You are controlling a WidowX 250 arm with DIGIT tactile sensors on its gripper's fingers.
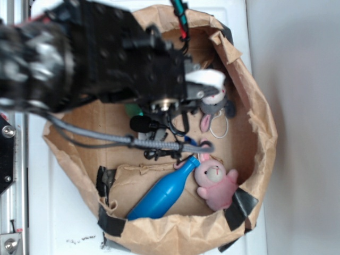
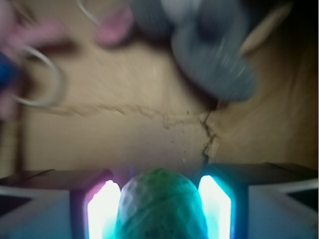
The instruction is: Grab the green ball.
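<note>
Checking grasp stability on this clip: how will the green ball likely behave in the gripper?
The green ball sits between the gripper fingers. Being rounded, it could probably roll or squirt out if squeezed off-centre. Its dimpled, matte-looking surface likely gives decent friction. It seems small, so probably light.

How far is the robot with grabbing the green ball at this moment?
Reaching looks done: in the wrist view the green ball sits between the fingers of the gripper, close on both sides. Whether they press it yet is unclear, because the picture is blurred. In the exterior view the arm hides nearly all of the ball. Left: a firm grip and lifting it from the paper bag.
</note>
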